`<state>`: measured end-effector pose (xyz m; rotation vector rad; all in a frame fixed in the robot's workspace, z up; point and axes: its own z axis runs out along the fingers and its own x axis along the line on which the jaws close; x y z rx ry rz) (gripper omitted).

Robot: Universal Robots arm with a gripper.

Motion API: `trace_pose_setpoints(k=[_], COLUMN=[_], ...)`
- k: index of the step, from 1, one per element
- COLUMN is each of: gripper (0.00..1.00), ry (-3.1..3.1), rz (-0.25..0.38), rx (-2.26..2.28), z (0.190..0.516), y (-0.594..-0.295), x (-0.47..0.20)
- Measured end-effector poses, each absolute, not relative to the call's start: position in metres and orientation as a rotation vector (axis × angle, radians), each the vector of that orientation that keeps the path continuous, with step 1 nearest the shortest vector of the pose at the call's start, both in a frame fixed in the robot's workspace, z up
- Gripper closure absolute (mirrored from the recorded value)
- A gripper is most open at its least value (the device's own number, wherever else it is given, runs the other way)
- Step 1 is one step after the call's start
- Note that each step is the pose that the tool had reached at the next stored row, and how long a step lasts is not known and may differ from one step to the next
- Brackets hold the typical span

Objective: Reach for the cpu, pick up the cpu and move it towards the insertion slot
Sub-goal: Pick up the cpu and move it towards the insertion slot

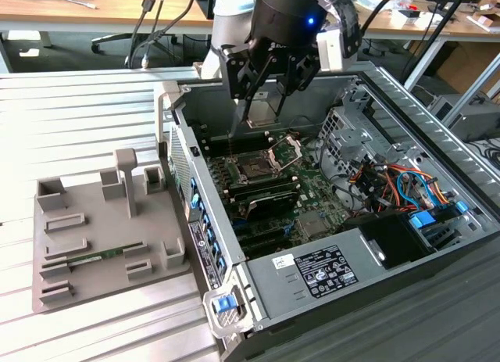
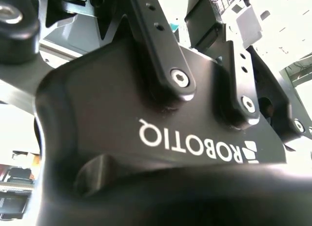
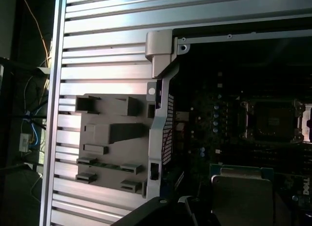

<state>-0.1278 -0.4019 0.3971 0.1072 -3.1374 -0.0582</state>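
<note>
Item: end effector (image 1: pixel 264 116), pinching the cpu (image 1: pixel 266 110) above the open case's far end. Step, judged: carry under way. Insertion slot (image 1: pixel 255 170) lies just nearer, bracket raised; next move calls for square alignment over it.

The cpu (image 1: pixel 264 110) is a small flat square chip with a pale silvery-beige face, held clear of the board and slightly tilted. In the exterior view it sits above the far part of the open case. In the first wrist view the cpu (image 3: pixel 242 199) shows a green edge. The insertion slot (image 1: pixel 255 171) is a dark square socket in a silvery frame, bracket (image 1: pixel 286 150) raised; it lies nearer than the chip, apart from it.
</note>
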Motion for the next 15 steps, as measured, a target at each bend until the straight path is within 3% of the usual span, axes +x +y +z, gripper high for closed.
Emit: trace_pose_setpoints(k=[15], gripper=[0.45], ry=[-3.137], rz=[-0.058], rx=[0.107], z=[0.397], y=[-0.402], x=[-0.113])
